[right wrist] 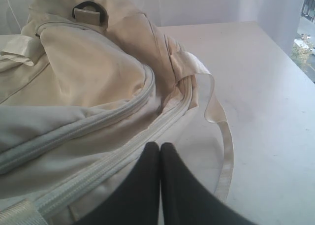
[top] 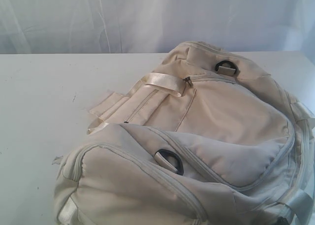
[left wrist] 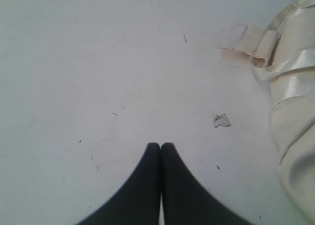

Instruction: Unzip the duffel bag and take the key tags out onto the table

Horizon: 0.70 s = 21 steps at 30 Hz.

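Observation:
The cream-white duffel bag (top: 206, 136) lies on the white table (top: 44, 112), filling the right half of the exterior view, its zippers closed. Two black D-rings (top: 170, 161) show on its top. No gripper appears in the exterior view. My left gripper (left wrist: 160, 145) is shut, empty, over bare table, with the duffel bag (left wrist: 295, 112) and its pale straps off to one side. My right gripper (right wrist: 160, 145) is shut, empty, just above the duffel bag (right wrist: 83, 87) near a long grey zipper (right wrist: 113, 161) and a loose webbing strap (right wrist: 221, 136). The key tags are hidden.
A small scrap of clear plastic (left wrist: 221, 120) lies on the table (left wrist: 98, 77) near the bag. A white curtain (top: 98, 18) hangs behind the table's far edge. Bare tabletop (right wrist: 266, 87) stretches beyond the bag's end.

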### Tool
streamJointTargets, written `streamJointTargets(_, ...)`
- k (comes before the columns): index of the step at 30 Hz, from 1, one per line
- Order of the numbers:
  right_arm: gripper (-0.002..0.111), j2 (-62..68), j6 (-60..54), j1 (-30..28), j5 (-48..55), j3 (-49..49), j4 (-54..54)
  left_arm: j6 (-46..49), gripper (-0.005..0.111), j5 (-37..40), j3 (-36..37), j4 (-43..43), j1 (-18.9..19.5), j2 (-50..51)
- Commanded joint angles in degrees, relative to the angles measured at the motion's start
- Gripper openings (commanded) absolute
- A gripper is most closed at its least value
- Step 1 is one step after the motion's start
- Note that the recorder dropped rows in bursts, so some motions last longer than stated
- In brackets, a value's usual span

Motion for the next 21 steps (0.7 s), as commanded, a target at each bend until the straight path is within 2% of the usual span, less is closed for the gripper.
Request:
streamJointTargets(1, 0.000, -0.2, 0.1, 0.2, -0.4, 0.1, 0.2, -0.1, 0.000, 0.1, 0.2, -0.4, 0.0, -0.2)
streamJointTargets(5, 0.000, -0.2, 0.1, 0.2, -0.4, 0.1, 0.2, -0.1, 0.000, 1.8, -1.3, -0.4, 0.0, -0.2)
streamJointTargets(11, 0.000, -0.2, 0.1, 0.2, -0.4, 0.1, 0.2, -0.1, 0.000, 8.7, -13.4, -0.4, 0.0, -0.2)
streamJointTargets(17, 0.000, -0.2, 0.1, 0.2, -0.4, 0.1, 0.2, -0.1, 0.000, 8.8, -25.2, -0.4, 0.0, -0.2)
streamJointTargets(21, 0.000, -0.2, 0.1, 0.2, -0.4, 0.1, 0.2, -0.1, 0.000, 8.7, -29.5, -0.4, 0.0, -0.2)
